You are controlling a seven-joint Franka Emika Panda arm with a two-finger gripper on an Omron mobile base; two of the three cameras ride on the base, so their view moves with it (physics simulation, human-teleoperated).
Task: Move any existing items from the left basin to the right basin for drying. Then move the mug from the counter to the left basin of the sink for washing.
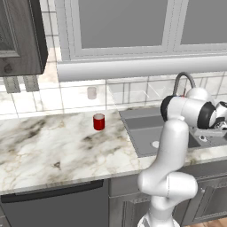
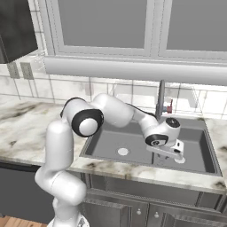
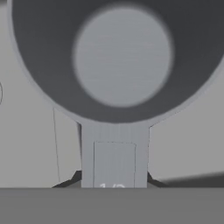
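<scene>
Pincer (image 3: 114, 181) clamped on stick handle of grey vessel (image 3: 120, 57) – held above sink (image 2: 208, 146), tap (image 2: 160, 99) behind. Red mug (image 1: 99, 122) on bench (image 1: 53, 146) – left of sink.

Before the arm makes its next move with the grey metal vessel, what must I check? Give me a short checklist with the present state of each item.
1. Claw closed on the straight handle of the grey metal cup-like vessel: ok, hand view shows the handle between the dark tips.
2. Vessel out of the left basin with the pale drain disc: ok, that basin looks bare.
3. Vessel over the darker right basin: ok, the hand hangs there.
4. Vessel resting on the basin floor: cannot tell.
5. Arched grey tap apart from the hand: ok.
6. Small red cylindrical mug waiting upright on the marble counter: ok.
</scene>
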